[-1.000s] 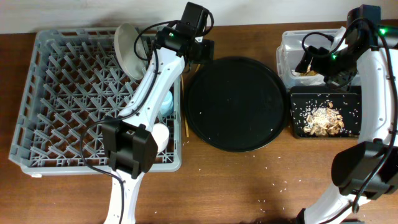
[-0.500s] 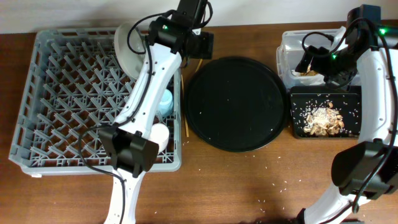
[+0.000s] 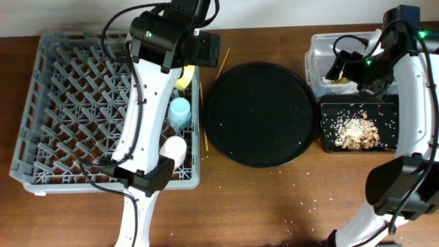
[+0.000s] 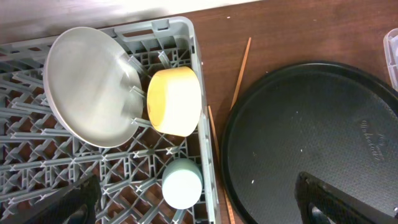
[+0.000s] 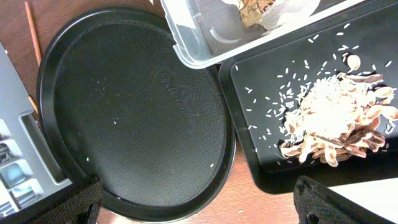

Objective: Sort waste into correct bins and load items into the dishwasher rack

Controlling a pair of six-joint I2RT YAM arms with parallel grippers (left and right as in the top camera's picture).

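The grey dishwasher rack (image 3: 68,103) holds a white plate (image 4: 90,84), a yellow bowl (image 4: 175,101), a light-blue cup (image 4: 182,183) and a white cup (image 3: 175,147) along its right side. In the overhead view my left arm hides the plate. Two wooden chopsticks (image 4: 241,70) lie on the table between the rack and the round black tray (image 3: 260,113). My left gripper (image 4: 199,211) is open and empty, high above the rack's right edge. My right gripper (image 5: 199,208) is open and empty above the round tray's edge, beside the clear tub (image 5: 205,37) and black bin (image 5: 249,99).
The clear tub holds a brown-and-gold wrapper (image 5: 261,9) and white paper. The black bin holds beige food scraps (image 5: 329,118) and scattered rice. Rice grains lie on the round tray and on the table in front. The rack's corner (image 5: 18,143) shows at the left.
My left arm has swung back and to the left over the rack's top right corner, now covering the plate in the overhead view. The right arm has not moved.
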